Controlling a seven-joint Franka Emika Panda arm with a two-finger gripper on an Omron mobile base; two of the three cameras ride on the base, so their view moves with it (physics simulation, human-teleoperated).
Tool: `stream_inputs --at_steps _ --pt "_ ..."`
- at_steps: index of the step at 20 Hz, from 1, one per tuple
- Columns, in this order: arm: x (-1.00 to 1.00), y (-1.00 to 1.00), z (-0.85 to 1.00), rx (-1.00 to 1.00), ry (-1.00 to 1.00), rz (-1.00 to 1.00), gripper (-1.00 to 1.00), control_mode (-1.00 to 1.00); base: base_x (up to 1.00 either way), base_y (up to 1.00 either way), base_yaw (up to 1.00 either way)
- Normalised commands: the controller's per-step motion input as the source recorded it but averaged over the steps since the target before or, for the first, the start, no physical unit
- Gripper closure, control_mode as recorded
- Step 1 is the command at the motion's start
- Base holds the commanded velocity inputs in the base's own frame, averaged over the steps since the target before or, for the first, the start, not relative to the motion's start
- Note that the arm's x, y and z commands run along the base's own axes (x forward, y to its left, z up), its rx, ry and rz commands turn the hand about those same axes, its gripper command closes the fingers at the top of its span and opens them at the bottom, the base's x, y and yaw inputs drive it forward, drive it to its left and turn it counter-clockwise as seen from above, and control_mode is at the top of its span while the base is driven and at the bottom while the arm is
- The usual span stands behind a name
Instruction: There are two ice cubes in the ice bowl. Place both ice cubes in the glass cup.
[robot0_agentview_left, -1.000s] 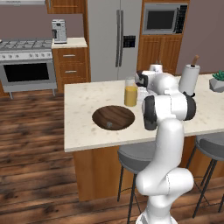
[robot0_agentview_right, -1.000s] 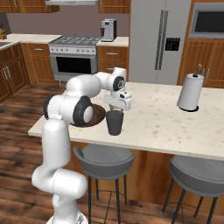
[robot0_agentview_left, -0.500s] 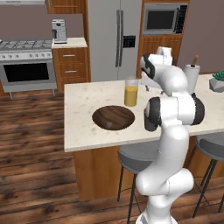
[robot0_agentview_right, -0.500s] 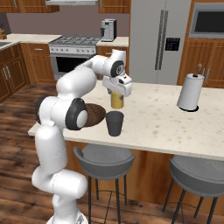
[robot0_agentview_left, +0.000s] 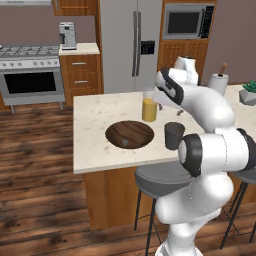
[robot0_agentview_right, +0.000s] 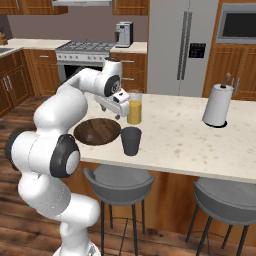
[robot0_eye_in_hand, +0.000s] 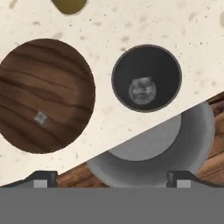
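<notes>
Counter (robot0_eye_in_hand: 131, 22) edge crosses beneath glass cup (robot0_eye_in_hand: 146, 78); hand (robot0_eye_in_hand: 111, 177) spread wide, empty.

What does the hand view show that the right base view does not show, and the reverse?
Hand view alone: one ice cube at the bottom of the glass cup and one ice cube lying in the ice bowl.

Right base view alone: the gripper above the counter, open, and a paper towel roll.

Both: cup, bowl, the stool and the glass of orange liquid.
</notes>
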Motion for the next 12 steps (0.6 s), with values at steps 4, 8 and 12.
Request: stream_inputs --at_steps 4,8,12 --pt "-0.15 1.0 -0.04 0.0 0.0 0.0 -1.0 -1.0 0.0 0.0 0.0" --pt "0.0 0.94 -0.07 0.0 0.02 0.0 -1.0 -1.0 0.0 0.0 0.0" --pt "0.03 0.81 -0.08 0.0 0.03 0.0 -1.0 -1.0 0.0 0.0 0.0"
